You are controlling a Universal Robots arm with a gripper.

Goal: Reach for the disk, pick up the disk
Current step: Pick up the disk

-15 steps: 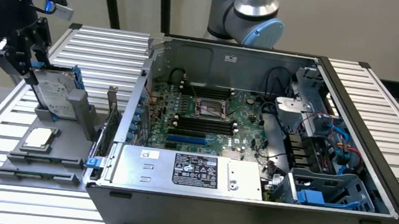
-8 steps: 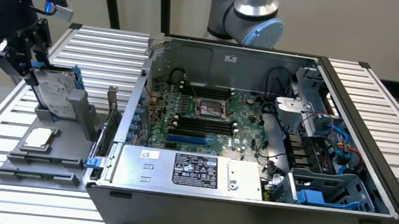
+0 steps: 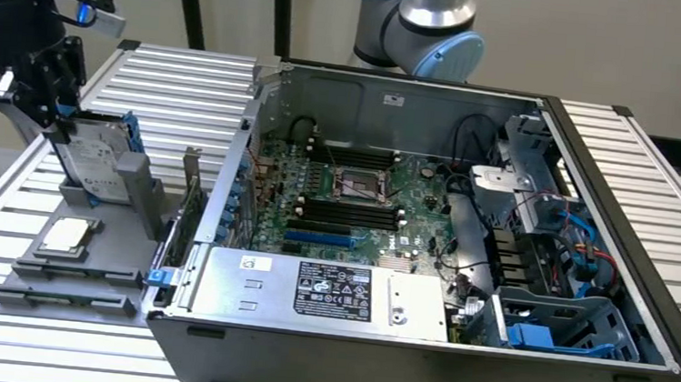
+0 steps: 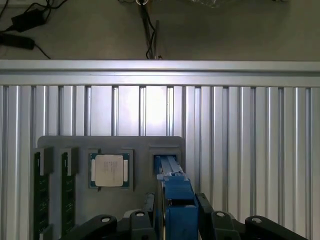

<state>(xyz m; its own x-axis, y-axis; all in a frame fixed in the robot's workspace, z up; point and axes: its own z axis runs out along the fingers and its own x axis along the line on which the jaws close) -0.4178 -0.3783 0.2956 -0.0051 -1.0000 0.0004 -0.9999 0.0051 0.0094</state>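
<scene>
The disk (image 3: pixel 98 155), a silver-grey drive in a blue bracket, stands on edge and leans slightly in a slot of the grey holder (image 3: pixel 133 195) at the exterior view's left. My gripper (image 3: pixel 58 125) is at its upper end. In the wrist view the disk's blue edge (image 4: pixel 176 192) runs between my two black fingers (image 4: pixel 150 207), which sit tight against both of its sides, so my gripper (image 4: pixel 176 212) is shut on it. The disk's lower end still rests in the holder slot (image 4: pixel 168 161).
A small square silver chip (image 3: pixel 67 235) (image 4: pixel 109 170) and two green memory sticks (image 4: pixel 40 192) lie in the same grey holder. The open computer case (image 3: pixel 436 217), with a silver box (image 3: pixel 321 290) inside it, stands close on the exterior view's right. All of it sits on a slatted aluminium table (image 4: pixel 250 130).
</scene>
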